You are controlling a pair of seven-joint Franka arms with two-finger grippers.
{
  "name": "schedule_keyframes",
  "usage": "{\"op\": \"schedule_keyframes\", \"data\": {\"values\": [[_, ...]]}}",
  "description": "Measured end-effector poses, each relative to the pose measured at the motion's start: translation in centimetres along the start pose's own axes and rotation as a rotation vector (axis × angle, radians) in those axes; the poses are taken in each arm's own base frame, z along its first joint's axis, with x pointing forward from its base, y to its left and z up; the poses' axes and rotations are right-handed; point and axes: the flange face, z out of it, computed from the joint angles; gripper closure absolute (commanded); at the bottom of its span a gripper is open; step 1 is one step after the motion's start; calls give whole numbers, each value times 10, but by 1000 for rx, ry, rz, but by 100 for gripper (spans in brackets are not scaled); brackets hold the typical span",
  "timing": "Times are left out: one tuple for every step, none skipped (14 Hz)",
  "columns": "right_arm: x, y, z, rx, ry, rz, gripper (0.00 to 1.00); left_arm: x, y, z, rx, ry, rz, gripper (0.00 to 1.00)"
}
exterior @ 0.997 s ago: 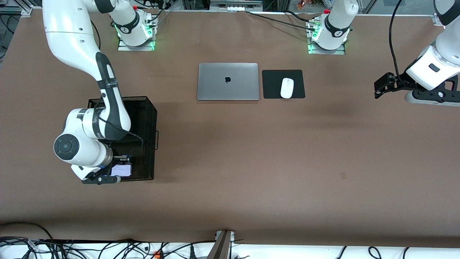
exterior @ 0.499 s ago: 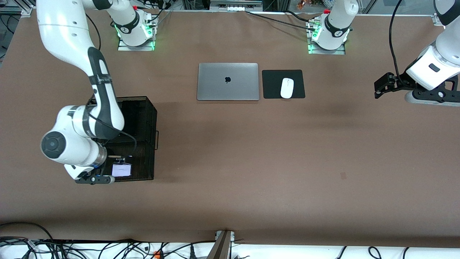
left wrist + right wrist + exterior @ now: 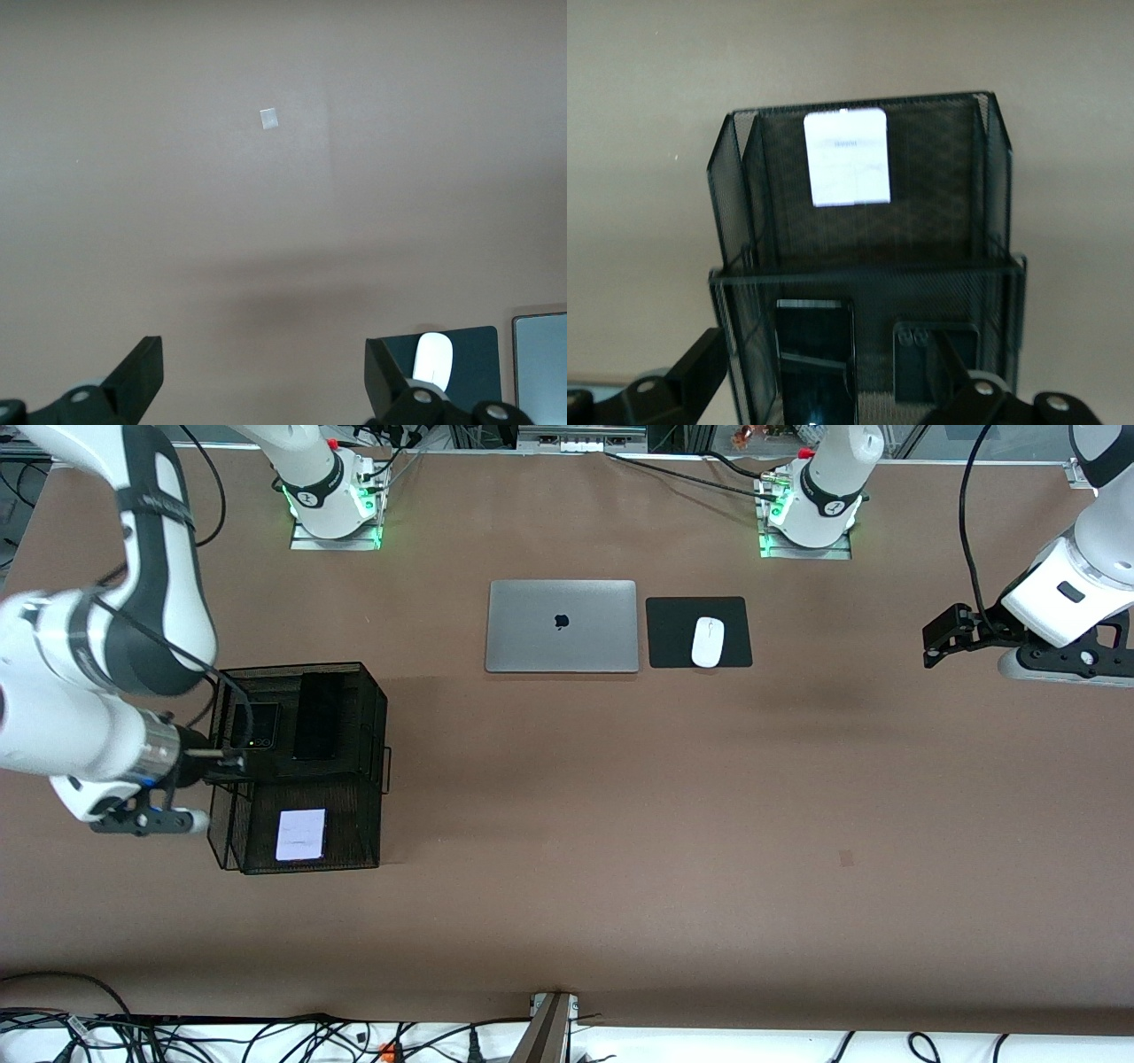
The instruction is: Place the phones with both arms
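A black mesh basket [image 3: 368, 717] stands toward the right arm's end of the table. The pale lavender phone [image 3: 300, 834] lies in its compartment nearer the front camera. The squarish black phone with a green dot [image 3: 255, 726] and the long slim black slab [image 3: 319, 729] lie side by side in the farther compartment. My right gripper [image 3: 221, 762] hovers open and empty at the basket's edge. In the right wrist view, its gripper [image 3: 828, 381] is above the slab [image 3: 815, 359] and the squarish black phone [image 3: 935, 359]. My left gripper [image 3: 943, 638] waits open and empty over bare table [image 3: 263, 381].
A closed grey laptop [image 3: 562, 626] and a white mouse [image 3: 707, 641] on a black pad [image 3: 673, 633] lie at mid-table near the arm bases. The mouse [image 3: 434, 356] and pad also show in the left wrist view. Cables run along the table's front edge.
My right gripper has risen from the lavender phone in the basket and swung toward the right arm's end of the table; the phone stays in the basket. The left arm has not moved.
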Motion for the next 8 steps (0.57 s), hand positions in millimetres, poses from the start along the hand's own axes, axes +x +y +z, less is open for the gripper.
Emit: {"op": "schedule_keyframes", "data": {"values": [[-8, 2, -11, -8, -5, -4, 0, 0, 0, 0, 0, 0, 0, 0], [-16, 4, -21, -18, -7, -8, 0, 0, 0, 0, 0, 0, 0, 0], [-25, 6, -30, -30, -7, -12, 0, 0, 0, 0, 0, 0, 0, 0], [-35, 10, -39, -44, -5, -15, 0, 0, 0, 0, 0, 0, 0, 0], [-46, 14, -47, -62, 0, -15, 0, 0, 0, 0, 0, 0, 0, 0], [-57, 19, -56, -76, 8, -10, 0, 0, 0, 0, 0, 0, 0, 0], [-69, 25, -66, -85, 17, -4, 0, 0, 0, 0, 0, 0, 0, 0], [-80, 33, -75, -92, 26, 7, 0, 0, 0, 0, 0, -1, 0, 0]]}}
